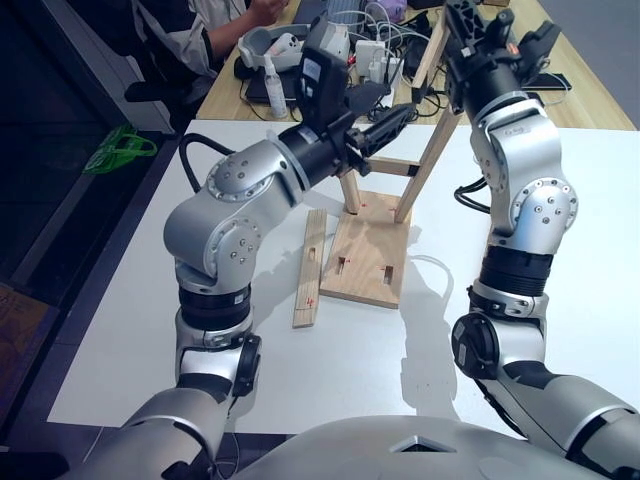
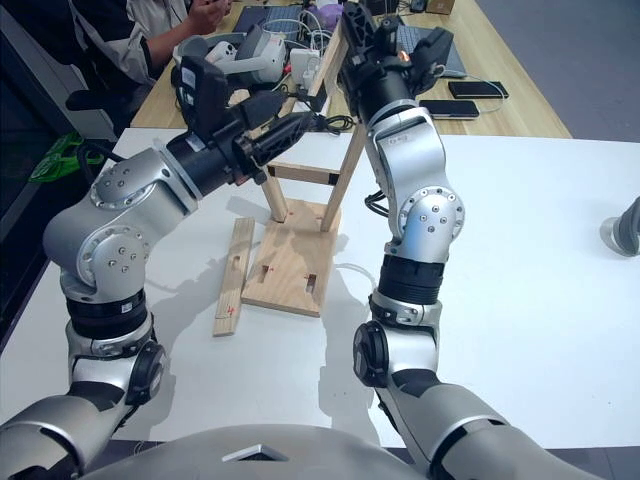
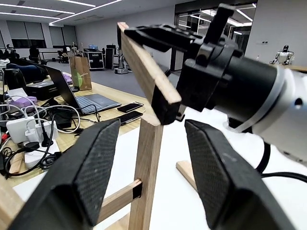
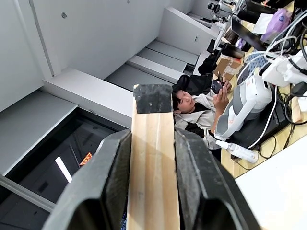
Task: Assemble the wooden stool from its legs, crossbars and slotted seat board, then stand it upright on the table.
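Observation:
The slotted seat board [image 1: 368, 262] lies flat on the white table [image 1: 560, 300]. Two legs stand in it, joined by a crossbar [image 1: 395, 167]. My right gripper [image 1: 465, 45] is shut on a separate crossbar with black ends, high above the board. My left gripper [image 1: 398, 118] is open, its two black pads [image 3: 91, 172] with nothing between them, one of the legs beyond their tips. A loose slotted bar [image 1: 310, 268] lies flat, left of the board.
Behind the table stands a wooden desk [image 1: 590, 95] crowded with cables, chargers, a spray bottle [image 1: 274, 90] and a laptop. A thin white cable [image 1: 432, 262] lies right of the board. A grey object [image 2: 622, 228] sits at the table's far right.

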`<move>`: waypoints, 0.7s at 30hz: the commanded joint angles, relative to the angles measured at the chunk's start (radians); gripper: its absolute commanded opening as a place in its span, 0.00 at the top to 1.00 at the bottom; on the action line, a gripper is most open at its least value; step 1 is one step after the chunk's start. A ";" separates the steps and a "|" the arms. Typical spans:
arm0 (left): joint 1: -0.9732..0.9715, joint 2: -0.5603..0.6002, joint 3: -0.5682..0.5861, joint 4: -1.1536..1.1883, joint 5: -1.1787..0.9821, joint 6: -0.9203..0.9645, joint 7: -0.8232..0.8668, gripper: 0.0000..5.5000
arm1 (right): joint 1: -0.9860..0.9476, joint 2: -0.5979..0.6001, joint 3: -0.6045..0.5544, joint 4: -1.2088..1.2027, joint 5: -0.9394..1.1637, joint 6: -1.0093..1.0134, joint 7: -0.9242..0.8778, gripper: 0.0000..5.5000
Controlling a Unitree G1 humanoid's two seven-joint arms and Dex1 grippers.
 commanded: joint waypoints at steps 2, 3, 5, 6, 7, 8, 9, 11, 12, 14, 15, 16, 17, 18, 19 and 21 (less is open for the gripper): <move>-0.070 -0.056 0.007 0.053 -0.015 0.019 0.046 0.54 | 0.018 0.147 0.045 -0.023 0.044 -0.028 -0.033 0.77; -0.077 -0.060 0.007 0.061 -0.014 0.017 0.051 0.54 | 0.020 0.144 0.052 -0.026 0.050 -0.032 -0.036 0.77; -0.090 -0.064 0.010 0.080 -0.012 0.011 0.057 0.54 | 0.022 0.136 0.060 -0.030 0.062 -0.041 -0.042 0.77; -0.100 -0.068 0.011 0.095 -0.007 0.006 0.063 0.54 | 0.024 0.131 0.061 -0.032 0.068 -0.045 -0.045 0.77; -0.113 -0.074 0.011 0.113 -0.002 -0.001 0.069 0.54 | 0.027 0.124 0.062 -0.035 0.072 -0.047 -0.047 0.77; -0.122 -0.079 0.010 0.124 0.002 -0.006 0.075 0.54 | 0.032 0.118 0.063 -0.039 0.077 -0.049 -0.051 0.77; -0.128 -0.081 0.008 0.132 0.004 -0.011 0.078 0.54 | 0.036 0.112 0.064 -0.043 0.082 -0.051 -0.054 0.77; -0.132 -0.081 0.005 0.136 0.008 -0.014 0.081 0.54 | 0.043 0.102 0.065 -0.047 0.090 -0.055 -0.060 0.77; -0.132 -0.080 0.004 0.135 0.010 -0.014 0.080 0.54 | 0.045 0.099 0.066 -0.049 0.093 -0.056 -0.061 0.77; -0.130 -0.076 0.002 0.128 0.010 -0.014 0.078 0.54 | 0.048 0.093 0.067 -0.051 0.097 -0.058 -0.063 0.77; -0.130 -0.073 0.000 0.125 0.011 -0.015 0.075 0.54 | 0.050 0.090 0.067 -0.053 0.099 -0.059 -0.064 0.77; -0.130 -0.072 0.000 0.122 0.011 -0.016 0.073 0.54 | 0.052 0.088 0.066 -0.054 0.100 -0.059 -0.065 0.77; -0.130 -0.078 0.006 0.120 0.009 -0.027 0.076 0.58 | 0.056 0.084 0.065 -0.056 0.100 -0.059 -0.066 0.77; -0.131 -0.083 0.012 0.120 0.007 -0.035 0.077 0.59 | 0.059 0.079 0.063 -0.056 0.100 -0.059 -0.065 0.77; -0.132 -0.086 0.015 0.121 0.005 -0.040 0.077 0.63 | 0.060 0.076 0.062 -0.056 0.099 -0.059 -0.065 0.77; -0.132 -0.085 0.013 0.117 0.003 -0.046 0.074 0.68 | 0.059 0.068 0.058 -0.058 0.102 -0.060 -0.064 0.77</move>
